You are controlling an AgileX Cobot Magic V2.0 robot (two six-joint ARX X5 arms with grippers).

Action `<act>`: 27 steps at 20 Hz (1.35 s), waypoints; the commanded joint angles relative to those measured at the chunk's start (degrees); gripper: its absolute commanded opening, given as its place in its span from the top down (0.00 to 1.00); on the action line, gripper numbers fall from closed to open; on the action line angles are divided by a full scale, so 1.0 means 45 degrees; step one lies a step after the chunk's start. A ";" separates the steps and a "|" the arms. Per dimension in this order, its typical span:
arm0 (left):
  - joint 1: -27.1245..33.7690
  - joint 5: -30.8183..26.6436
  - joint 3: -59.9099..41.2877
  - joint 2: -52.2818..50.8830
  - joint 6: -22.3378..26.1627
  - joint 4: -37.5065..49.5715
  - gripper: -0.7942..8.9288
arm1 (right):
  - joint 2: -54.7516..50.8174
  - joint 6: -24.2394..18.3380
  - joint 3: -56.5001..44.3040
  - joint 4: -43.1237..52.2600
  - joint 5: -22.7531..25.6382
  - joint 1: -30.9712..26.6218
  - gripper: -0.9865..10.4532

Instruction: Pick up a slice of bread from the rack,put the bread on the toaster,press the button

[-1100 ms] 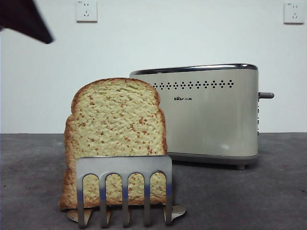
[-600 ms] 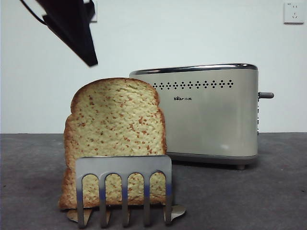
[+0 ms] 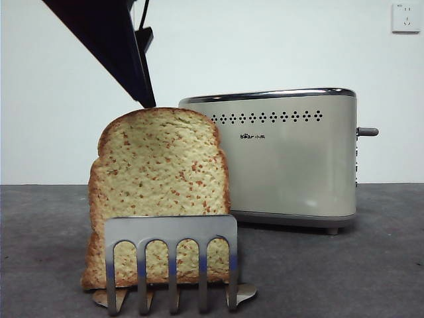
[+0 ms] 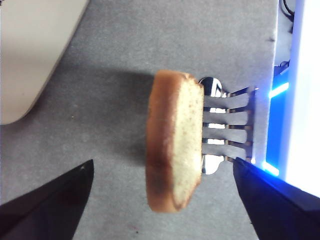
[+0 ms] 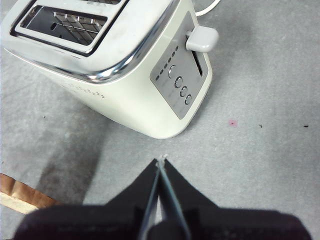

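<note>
The slice of bread (image 3: 158,192) stands upright in the rack (image 3: 171,258) near the front of the grey table (image 3: 371,265), its rounded brown crust on top and its lower part behind the steel arches. From above, in the left wrist view, the slice (image 4: 172,142) sits at the end of the rack (image 4: 230,125) farthest from the camera rig, with the other slots bare. The left hand (image 4: 162,200) hangs over the slice with its two black jaws spread wide, one on either side of the crust, gripping nothing; in the front view it (image 3: 147,99) comes down from the upper left, its tip just above the crust. The toaster (image 3: 278,156) stands behind and beside the rack, apart from it, and its button (image 3: 368,132) sticks out from the narrow end. In the right wrist view the toaster's (image 5: 115,70) top slots are open, showing only wire guides inside. The right hand (image 5: 161,167) waits over bare table near that end of the toaster, jaws pressed together and holding nothing.
</note>
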 commanded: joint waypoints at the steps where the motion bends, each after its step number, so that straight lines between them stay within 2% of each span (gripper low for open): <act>1: 0.0121 0.0447 0.0015 0.0544 0.0282 0.0180 0.44 | 0.0019 -0.0204 0.0039 0.0039 -0.0034 -0.0005 0.91; 3: 0.0204 0.0646 0.0015 0.0942 0.0296 0.0316 0.44 | 0.0019 -0.0301 0.0039 0.0034 -0.0029 -0.0005 0.91; 4: 0.0204 0.0641 0.0015 0.1122 0.0291 0.0364 0.48 | 0.0019 -0.0301 0.0039 0.0039 -0.0029 -0.0005 0.91; 10: 0.0175 0.0646 0.0015 0.1447 0.0622 0.0160 0.84 | 0.0029 -0.0452 0.0039 0.0039 -0.0019 -0.0005 0.91; 11: 0.0175 0.0641 0.0015 0.1443 0.0699 0.0058 0.87 | 0.0029 -0.0486 0.0039 0.0039 -0.0019 -0.0005 0.91; 14: 0.0175 0.0641 0.0112 0.1413 0.0719 -0.0146 0.90 | 0.0034 -0.0534 0.0039 0.0039 -0.0015 -0.0005 0.91; 19: 0.0015 0.0641 0.1336 0.1078 0.0714 -0.1069 0.90 | 0.0044 -0.0806 0.0039 0.0039 0.0146 -0.0005 0.91; 25: -0.0486 0.0549 0.4269 0.0835 0.0675 -0.2812 0.90 | 0.0321 -0.0816 0.0039 0.0044 0.0223 -0.0005 0.91; 27: -0.0495 -0.0180 0.5469 0.0840 0.0777 -0.2720 0.90 | 0.0544 -0.0826 0.0039 0.0049 0.0219 -0.0005 0.91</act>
